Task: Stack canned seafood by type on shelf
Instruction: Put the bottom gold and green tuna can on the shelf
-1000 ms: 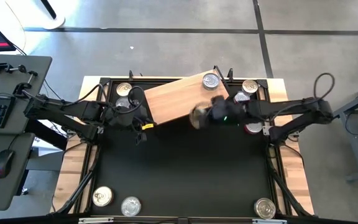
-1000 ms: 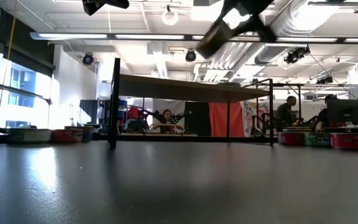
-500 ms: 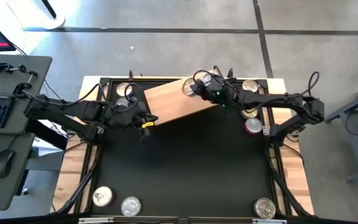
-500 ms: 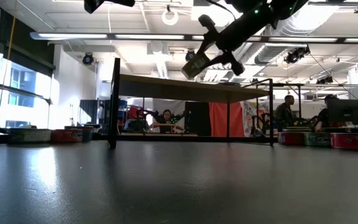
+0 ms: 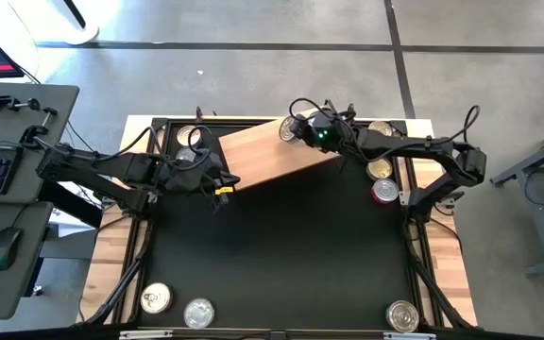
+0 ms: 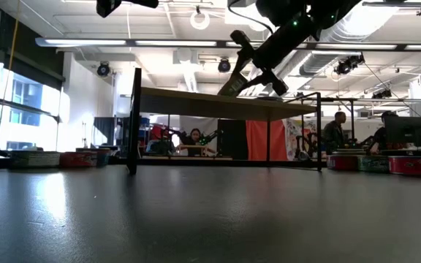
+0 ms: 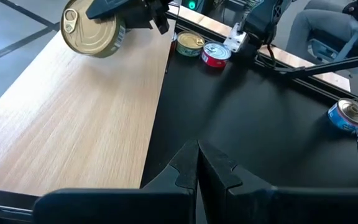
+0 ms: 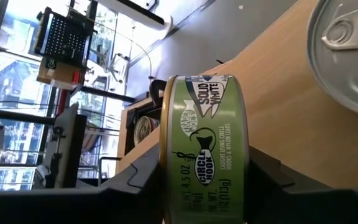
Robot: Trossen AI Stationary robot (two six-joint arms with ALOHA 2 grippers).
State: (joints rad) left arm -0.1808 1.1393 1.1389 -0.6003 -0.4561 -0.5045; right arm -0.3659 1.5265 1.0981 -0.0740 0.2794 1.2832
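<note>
The short round green-labelled tin with a gold lid hangs tilted just above my light-brown wooden shelf, pinched between my right gripper's part-open fingers, while my left gripper rests fully closed and empty.

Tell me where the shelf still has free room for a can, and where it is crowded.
The shelf is bare from the left gripper to its middle. Its far right end is crowded: the right gripper holds a green-label can beside a silver can.
</note>
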